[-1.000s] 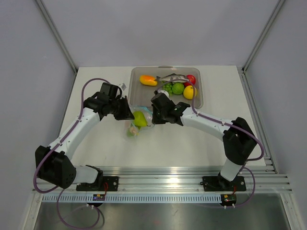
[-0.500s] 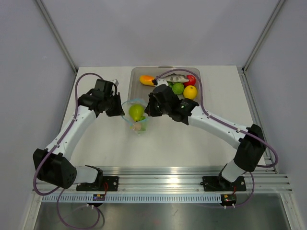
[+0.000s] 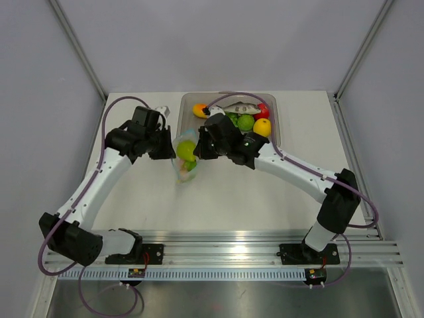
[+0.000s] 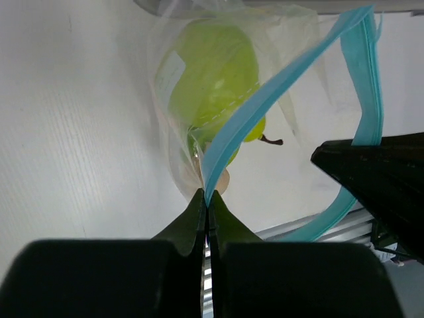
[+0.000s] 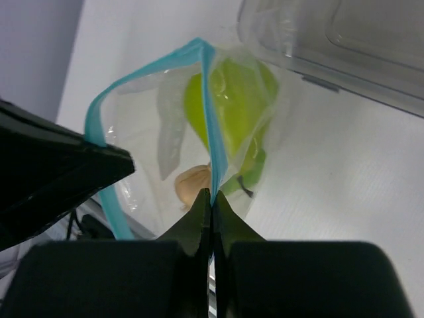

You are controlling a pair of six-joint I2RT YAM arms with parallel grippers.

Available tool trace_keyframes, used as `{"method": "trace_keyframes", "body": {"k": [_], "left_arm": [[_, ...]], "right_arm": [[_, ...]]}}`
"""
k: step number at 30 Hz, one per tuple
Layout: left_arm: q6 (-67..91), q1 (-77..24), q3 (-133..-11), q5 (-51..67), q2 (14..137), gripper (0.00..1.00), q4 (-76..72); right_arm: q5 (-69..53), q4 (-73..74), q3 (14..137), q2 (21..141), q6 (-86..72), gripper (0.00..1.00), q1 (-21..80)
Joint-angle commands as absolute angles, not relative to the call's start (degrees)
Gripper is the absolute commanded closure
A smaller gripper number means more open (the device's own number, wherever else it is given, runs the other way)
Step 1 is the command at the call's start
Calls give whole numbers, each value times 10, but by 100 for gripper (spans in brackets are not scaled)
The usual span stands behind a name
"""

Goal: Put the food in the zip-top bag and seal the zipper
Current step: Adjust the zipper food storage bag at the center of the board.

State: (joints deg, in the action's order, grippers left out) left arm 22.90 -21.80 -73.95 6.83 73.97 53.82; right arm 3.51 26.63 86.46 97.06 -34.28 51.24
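A white table is seen between grey walls, with a clear tray set at its far side. The left gripper is pinched shut on the light blue zipper, and the right gripper is clamped on the same strip at the opposite side of the mouth. Between them the zip-top bag is held with its mouth spread, just beside the tray's near left corner. From above, a green pear is made out inside. In the wrist views a green pear and a pinkish egg beneath it are shown through the plastic. More food is seen in the tray, partly hidden by the right arm.
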Motion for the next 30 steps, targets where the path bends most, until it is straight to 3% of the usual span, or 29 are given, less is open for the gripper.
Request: {"method": "trace_keyframes", "body": {"k": [1, 11, 22, 30], "left_arm": [[228, -221, -822, 66, 700, 100, 529], [253, -230, -634, 66, 756, 100, 450], [236, -230, -825, 46, 672, 100, 561], [259, -231, -669, 100, 695, 100, 472]], "right_arm": [[18, 241, 897, 917, -329, 100, 526], [10, 217, 765, 1005, -365, 100, 526], [41, 243, 806, 899, -336, 100, 526], [11, 223, 750, 966, -360, 100, 526]]}}
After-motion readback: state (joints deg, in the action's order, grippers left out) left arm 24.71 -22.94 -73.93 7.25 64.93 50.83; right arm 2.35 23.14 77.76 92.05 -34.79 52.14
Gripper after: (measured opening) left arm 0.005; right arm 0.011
